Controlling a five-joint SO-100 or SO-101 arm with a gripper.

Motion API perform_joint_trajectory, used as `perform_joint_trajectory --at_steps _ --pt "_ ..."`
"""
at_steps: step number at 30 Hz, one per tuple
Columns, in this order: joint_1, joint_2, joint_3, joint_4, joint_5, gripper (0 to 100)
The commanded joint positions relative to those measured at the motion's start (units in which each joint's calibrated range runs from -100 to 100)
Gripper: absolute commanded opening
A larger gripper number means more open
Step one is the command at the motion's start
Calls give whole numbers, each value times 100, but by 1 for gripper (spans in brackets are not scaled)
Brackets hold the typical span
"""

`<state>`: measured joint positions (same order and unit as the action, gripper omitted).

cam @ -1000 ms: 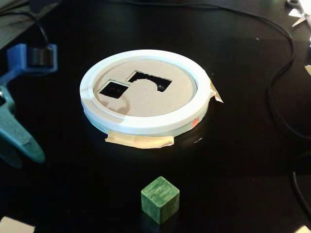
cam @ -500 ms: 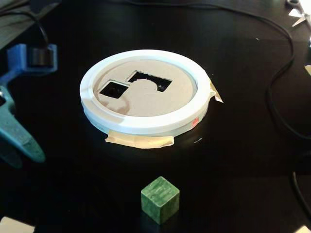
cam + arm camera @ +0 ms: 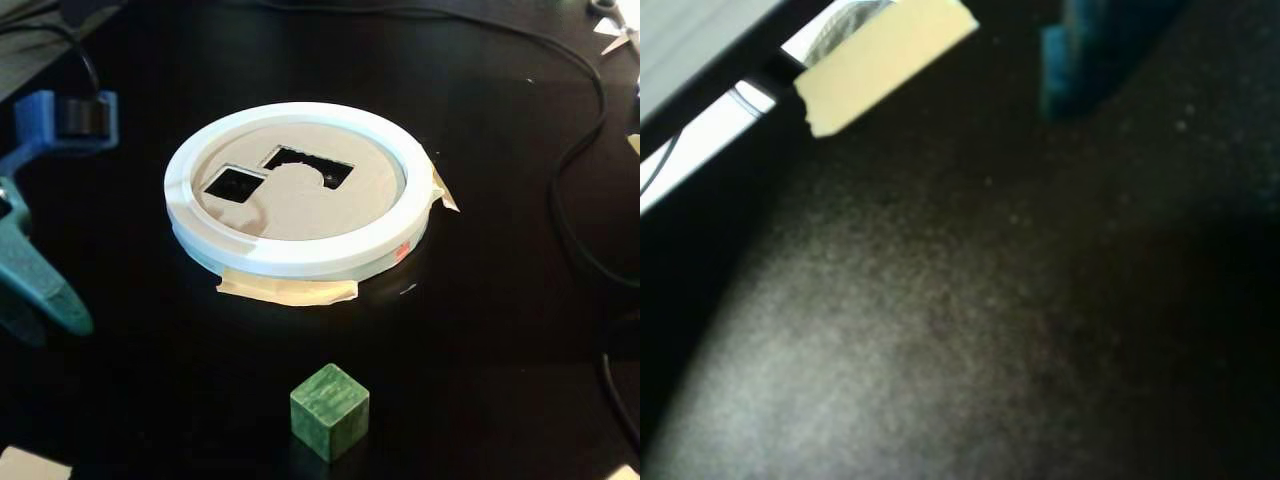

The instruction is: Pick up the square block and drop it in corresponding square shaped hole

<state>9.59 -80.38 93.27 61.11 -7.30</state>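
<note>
A green square block (image 3: 329,410) sits on the black table near the front edge in the fixed view. Behind it lies a white ring (image 3: 300,255) around a cardboard disc with a square hole (image 3: 235,185) and a larger irregular hole (image 3: 305,165). My gripper (image 3: 50,300) shows only as a teal finger at the left edge, well left of the block and ring and holding nothing that I can see. I cannot tell how its jaws stand. The wrist view shows blurred black table and a blue part (image 3: 1085,60) at the top; the block and ring are out of that view.
Masking tape (image 3: 290,290) holds the ring to the table. A blue arm part with a black motor (image 3: 65,115) stands at the far left. Black cables (image 3: 580,150) run along the right side. In the wrist view a tape strip (image 3: 885,60) lies by the table edge.
</note>
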Motion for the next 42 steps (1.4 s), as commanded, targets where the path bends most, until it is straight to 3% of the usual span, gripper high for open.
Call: perform_joint_trajectory --at_steps 1,25,35,39,42 --pt "90 -81 -46 -155 -20 99" --pt "-73 -81 -146 -165 -29 99" --pt "-123 27 -1458 -105 -34 99" --pt "-672 197 -2378 -54 -39 99" --pt "-1159 1352 -3306 -64 -39 99"
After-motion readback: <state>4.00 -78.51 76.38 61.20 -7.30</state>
